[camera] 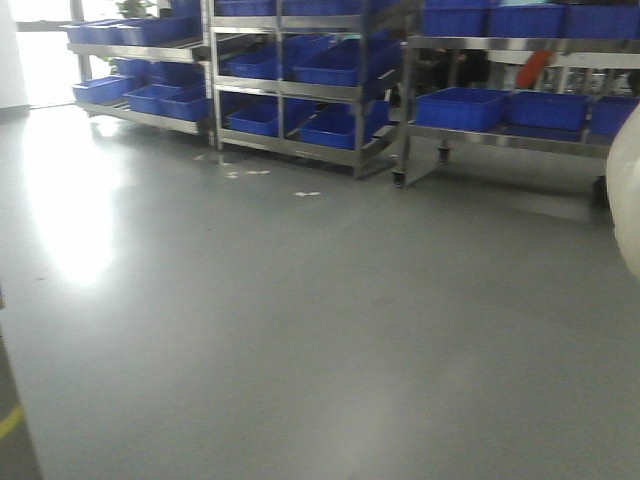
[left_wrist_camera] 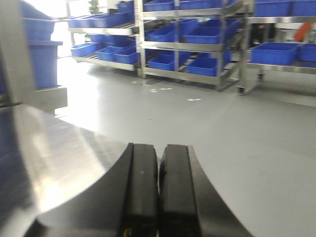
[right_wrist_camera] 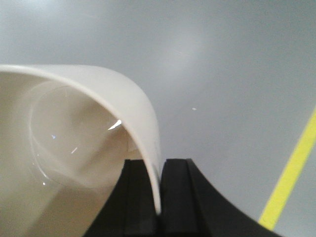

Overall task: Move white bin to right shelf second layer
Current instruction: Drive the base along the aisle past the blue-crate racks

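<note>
The white bin (right_wrist_camera: 74, 143) is a glossy cream tub that fills the left of the right wrist view. It hangs above the grey floor, its mouth toward the camera. My right gripper (right_wrist_camera: 160, 163) is shut on its rim, one finger inside the wall and one outside. In the front view only a pale edge of the bin (camera: 628, 200) shows at the right border. My left gripper (left_wrist_camera: 159, 148) is shut with nothing between its fingers. Steel racks stand far across the floor. I cannot tell which one holds the right shelf second layer.
Racks with blue crates (camera: 300, 90) line the far wall, and a wheeled steel trolley (camera: 510, 135) stands at the far right. A shiny steel tabletop (left_wrist_camera: 59, 148) and stacked blue crates (left_wrist_camera: 39, 54) are at my left. A yellow floor line (right_wrist_camera: 291, 173) runs on the right.
</note>
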`<state>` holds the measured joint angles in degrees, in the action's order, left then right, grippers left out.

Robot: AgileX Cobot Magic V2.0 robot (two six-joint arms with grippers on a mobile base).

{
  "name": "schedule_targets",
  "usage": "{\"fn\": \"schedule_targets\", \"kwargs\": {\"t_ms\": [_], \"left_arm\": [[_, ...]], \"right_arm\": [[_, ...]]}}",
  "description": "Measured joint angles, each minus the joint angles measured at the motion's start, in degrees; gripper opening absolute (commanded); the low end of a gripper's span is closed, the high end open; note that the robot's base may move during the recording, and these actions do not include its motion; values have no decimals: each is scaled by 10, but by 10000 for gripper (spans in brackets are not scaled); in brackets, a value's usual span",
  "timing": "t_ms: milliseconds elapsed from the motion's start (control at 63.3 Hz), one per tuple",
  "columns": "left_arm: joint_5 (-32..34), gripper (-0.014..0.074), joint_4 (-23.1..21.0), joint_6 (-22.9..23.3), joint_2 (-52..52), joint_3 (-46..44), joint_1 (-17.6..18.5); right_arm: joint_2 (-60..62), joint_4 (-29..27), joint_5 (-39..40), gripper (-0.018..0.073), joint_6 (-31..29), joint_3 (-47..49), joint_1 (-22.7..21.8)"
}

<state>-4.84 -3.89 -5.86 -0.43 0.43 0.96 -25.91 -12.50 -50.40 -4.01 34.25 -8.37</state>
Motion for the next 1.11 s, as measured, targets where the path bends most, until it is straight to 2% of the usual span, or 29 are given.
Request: {"fn": "schedule_targets", "kwargs": {"t_ms": [1107], "left_arm": [[0,85,0,0,0,0,0]], "right_arm": [[0,0,-1,58,0,0,0]]}}
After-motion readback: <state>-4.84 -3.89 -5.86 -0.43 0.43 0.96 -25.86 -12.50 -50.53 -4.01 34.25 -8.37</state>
